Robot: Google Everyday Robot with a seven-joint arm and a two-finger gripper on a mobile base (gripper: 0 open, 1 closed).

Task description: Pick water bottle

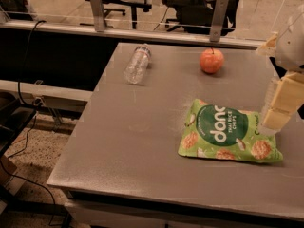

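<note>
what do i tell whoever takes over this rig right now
Claw: at the right edge of the view, above the right end of the chip bag, nowhere near the target.
Water bottle: lying on its side at the far left of the table, cap toward the far edge, well apart from the apple.
Done: nothing yet; the bottle is untouched.
Left: bring the claw across to the far left, grasp the bottle and lift it.
</note>
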